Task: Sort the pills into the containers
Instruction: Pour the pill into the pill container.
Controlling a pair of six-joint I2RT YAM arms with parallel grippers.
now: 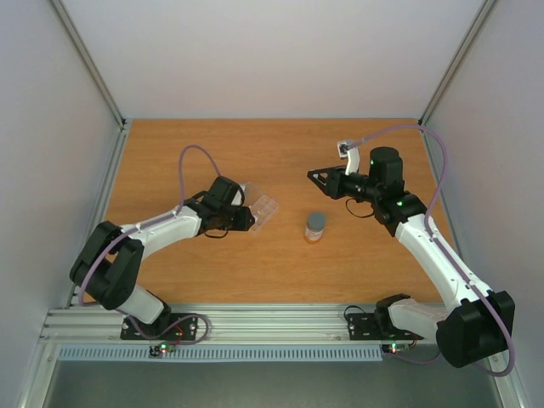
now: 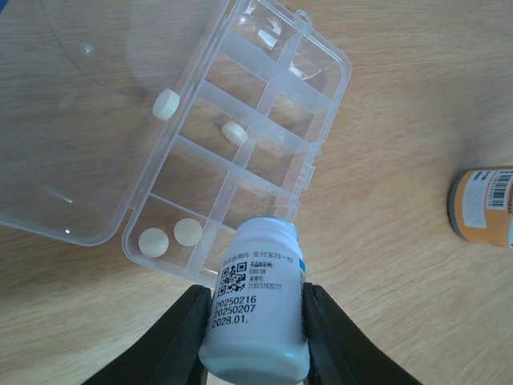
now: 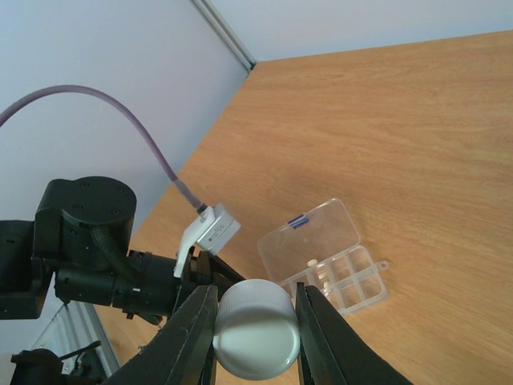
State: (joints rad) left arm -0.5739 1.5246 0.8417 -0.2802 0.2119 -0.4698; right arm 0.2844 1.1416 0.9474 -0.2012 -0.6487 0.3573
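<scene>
Left gripper (image 2: 255, 349) clamped on a white bottle (image 2: 260, 281), its mouth at the near edge of the open pill box (image 2: 325, 120) just ahead of the fingers. White pills (image 2: 154, 241) lie in two cells (image 2: 200, 172). Right gripper (image 3: 255, 335) clamped on a white cap (image 3: 258, 321); the box lies well ahead of it.

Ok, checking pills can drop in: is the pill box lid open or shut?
Open: the clear lid lies flat beside the pill box, cells exposed, white pills inside some.
</scene>
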